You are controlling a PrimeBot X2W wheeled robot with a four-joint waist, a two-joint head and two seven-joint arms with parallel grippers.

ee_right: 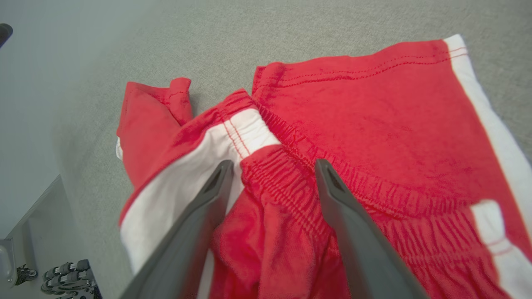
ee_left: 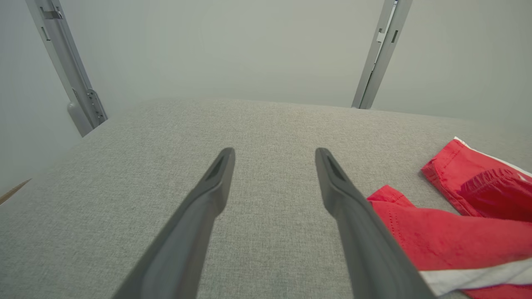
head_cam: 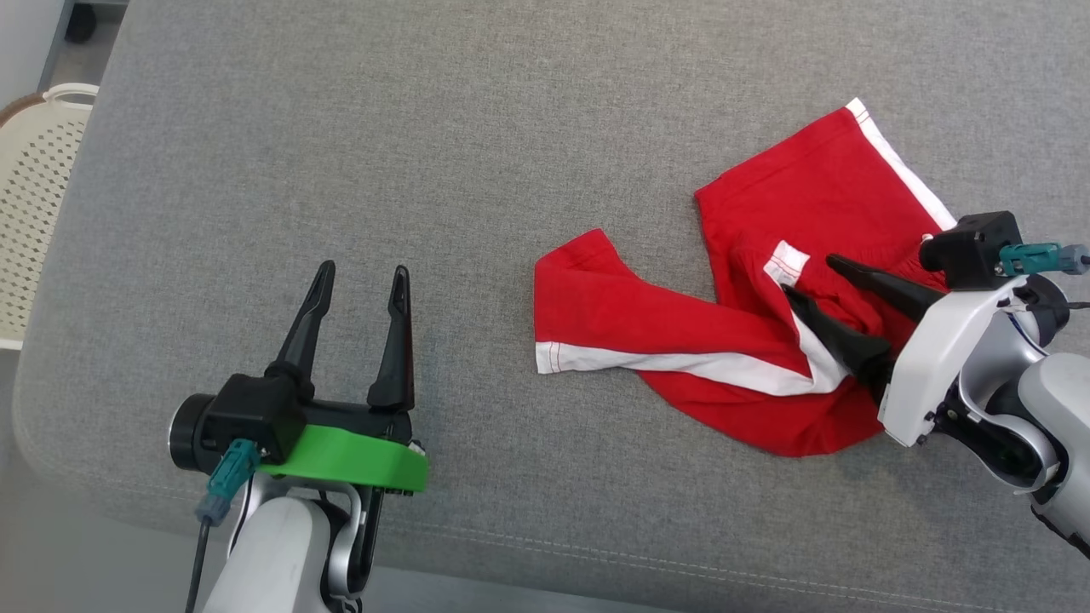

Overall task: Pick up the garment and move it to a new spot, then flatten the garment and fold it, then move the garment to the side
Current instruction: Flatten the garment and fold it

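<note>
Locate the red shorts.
In the head view, the red shorts lie crumpled on the grey cushion, right of centre, directly under the open right gripper.

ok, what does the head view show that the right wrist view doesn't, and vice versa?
Head view: the whole crumpled outline of the red shorts; the left end effector, open above bare grey cushion and apart from the shorts; a cream perforated basket at the left edge.
Right wrist view: a close look at the gathered elastic waistband, which sits between the open jaws.
Both: the red shorts, the grey cushion, and the right end effector, open at the waistband.
</note>
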